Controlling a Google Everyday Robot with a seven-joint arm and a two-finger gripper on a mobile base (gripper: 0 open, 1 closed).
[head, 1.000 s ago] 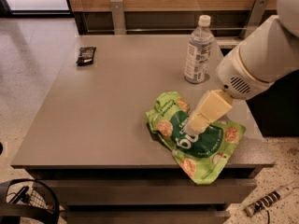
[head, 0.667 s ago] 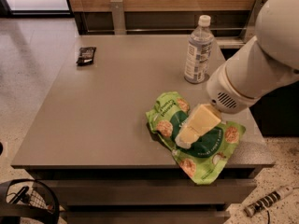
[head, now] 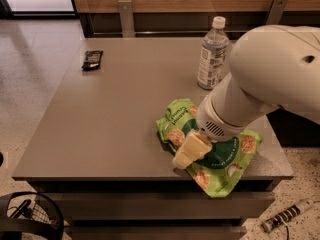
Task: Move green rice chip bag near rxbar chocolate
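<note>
The green rice chip bag [head: 226, 159] lies crumpled and flat near the table's front right edge, with one corner hanging over the front. My gripper [head: 186, 154] points down and to the left over the bag's left part, low against it. The big white arm hides the bag's upper middle. The rxbar chocolate [head: 92, 59], a small black wrapper, lies at the table's far left corner, far from the bag and the gripper.
A clear water bottle [head: 212, 54] with a white cap stands upright at the back right, just behind the arm. The grey table [head: 115, 114] is bare between bag and bar. A wooden wall runs behind; a cable lies on the floor at the lower right.
The arm has swung forward and down, now covering more of the bag. The gripper has shifted left and lower onto the bag's left part. The bag, bottle and bar have not moved.
</note>
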